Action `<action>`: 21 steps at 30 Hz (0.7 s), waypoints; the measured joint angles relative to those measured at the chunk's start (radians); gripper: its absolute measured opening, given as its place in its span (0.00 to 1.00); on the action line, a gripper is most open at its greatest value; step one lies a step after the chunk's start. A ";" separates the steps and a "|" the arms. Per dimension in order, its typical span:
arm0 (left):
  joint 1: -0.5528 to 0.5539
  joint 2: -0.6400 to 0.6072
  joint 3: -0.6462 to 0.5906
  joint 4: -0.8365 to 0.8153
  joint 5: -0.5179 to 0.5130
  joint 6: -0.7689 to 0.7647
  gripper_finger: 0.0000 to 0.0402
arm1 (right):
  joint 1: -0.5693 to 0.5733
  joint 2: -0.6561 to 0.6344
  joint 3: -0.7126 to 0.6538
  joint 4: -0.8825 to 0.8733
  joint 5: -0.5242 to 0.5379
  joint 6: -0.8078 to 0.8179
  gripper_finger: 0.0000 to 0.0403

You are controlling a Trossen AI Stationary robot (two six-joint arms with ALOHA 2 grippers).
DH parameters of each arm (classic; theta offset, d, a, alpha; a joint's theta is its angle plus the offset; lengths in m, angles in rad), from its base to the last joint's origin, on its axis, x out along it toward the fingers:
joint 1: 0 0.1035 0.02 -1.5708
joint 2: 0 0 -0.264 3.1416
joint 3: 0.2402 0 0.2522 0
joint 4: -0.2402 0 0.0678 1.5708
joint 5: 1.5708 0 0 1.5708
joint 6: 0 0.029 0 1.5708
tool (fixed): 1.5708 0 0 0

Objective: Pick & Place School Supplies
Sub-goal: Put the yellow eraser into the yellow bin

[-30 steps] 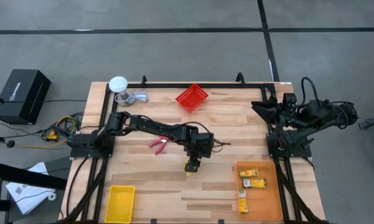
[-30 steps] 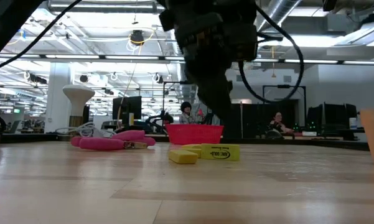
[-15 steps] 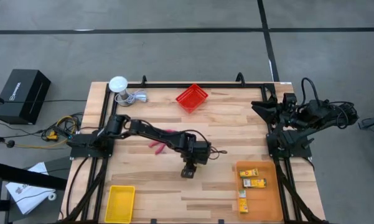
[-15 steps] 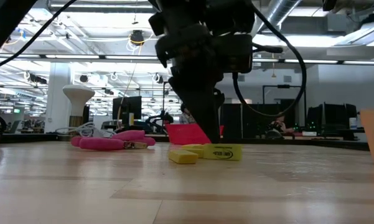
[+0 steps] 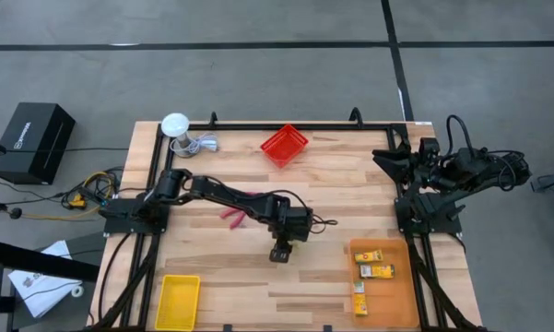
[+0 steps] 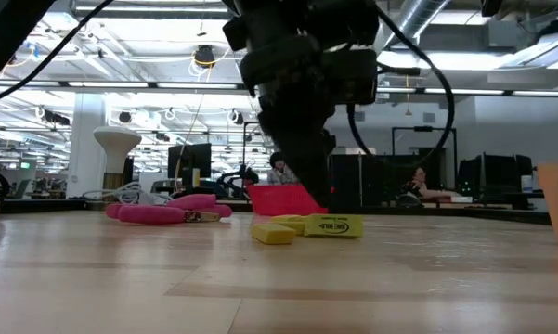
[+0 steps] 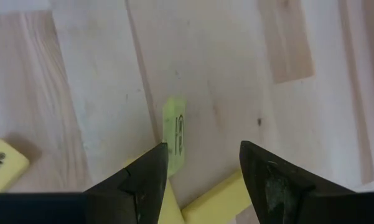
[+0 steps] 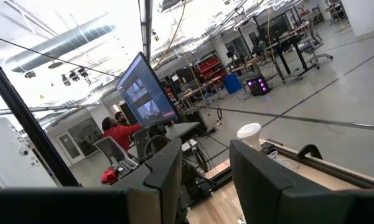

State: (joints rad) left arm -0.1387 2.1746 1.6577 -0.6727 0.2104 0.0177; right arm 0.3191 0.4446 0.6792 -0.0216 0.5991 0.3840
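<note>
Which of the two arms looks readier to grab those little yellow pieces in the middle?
The left. Its gripper hangs over the yellow pieces with fingers open astride them; the right gripper is folded back at the table's right edge.

3 bins [image 5: 284, 146], 3 boxes [image 5: 375, 271], 1 scissors [image 5: 232, 215], 2 arms.

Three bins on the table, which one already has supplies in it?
The orange bin at the near right corner: it holds three small yellow boxes. The yellow bin and the red bin look empty.
</note>
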 joint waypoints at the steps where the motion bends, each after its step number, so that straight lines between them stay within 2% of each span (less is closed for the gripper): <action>1: 0.000 -0.007 0.000 -0.002 0.000 0.000 0.48 | 0.000 0.000 0.000 0.000 0.000 0.000 0.31; 21: 0.056 -0.010 0.004 0.024 0.003 0.003 0.48 | 0.000 0.000 0.000 0.008 0.000 0.000 0.31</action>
State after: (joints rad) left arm -0.0823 2.1642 1.6615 -0.6484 0.2134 0.0208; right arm 0.3191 0.4446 0.6792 -0.0139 0.5991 0.3839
